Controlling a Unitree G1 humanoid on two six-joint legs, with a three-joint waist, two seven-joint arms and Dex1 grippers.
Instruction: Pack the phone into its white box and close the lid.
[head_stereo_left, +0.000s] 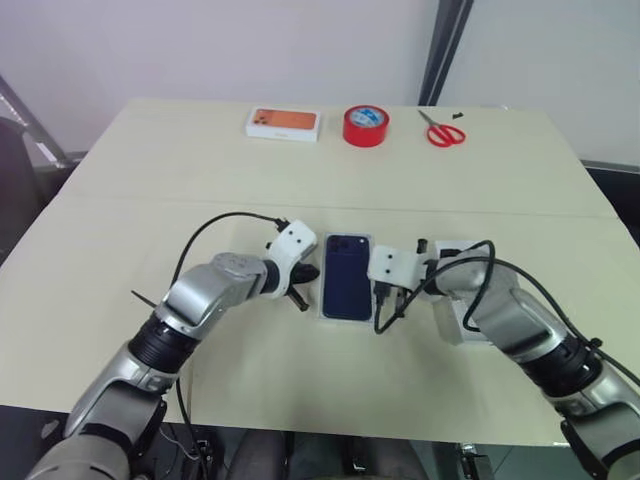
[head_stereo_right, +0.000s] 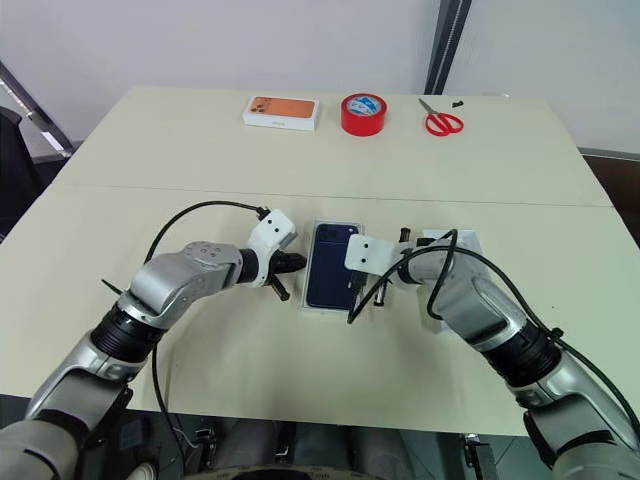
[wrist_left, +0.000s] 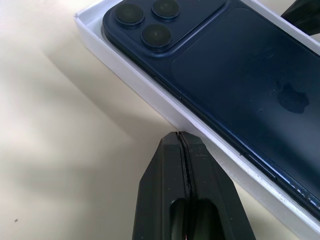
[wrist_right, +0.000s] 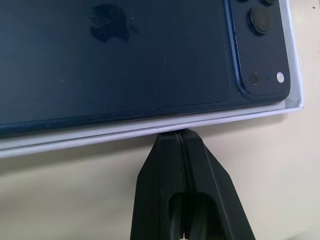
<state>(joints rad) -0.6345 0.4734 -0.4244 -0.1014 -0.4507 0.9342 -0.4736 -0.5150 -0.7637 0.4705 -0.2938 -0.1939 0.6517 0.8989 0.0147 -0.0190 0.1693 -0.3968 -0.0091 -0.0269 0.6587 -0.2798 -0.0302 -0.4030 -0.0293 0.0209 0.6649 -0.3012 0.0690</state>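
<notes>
The dark navy phone (head_stereo_left: 347, 275) lies camera side up inside the shallow white box (wrist_left: 150, 95) at the middle of the table, its camera cluster at the far end. My left gripper (wrist_left: 181, 135) is shut, with its tips right at the box's left long wall and nothing between the fingers. My right gripper (wrist_right: 178, 132) is shut too, its tips against the box's right long wall. A white tray-like lid (head_stereo_left: 452, 325) lies on the table to the right of the box, partly hidden under my right arm.
At the table's far edge stand a closed white box with an orange picture top (head_stereo_left: 283, 123), a red tape roll (head_stereo_left: 366, 125) and red-handled scissors (head_stereo_left: 443, 131). Black cables loop over both wrists. Bare beige tabletop (head_stereo_left: 150, 200) lies to the left.
</notes>
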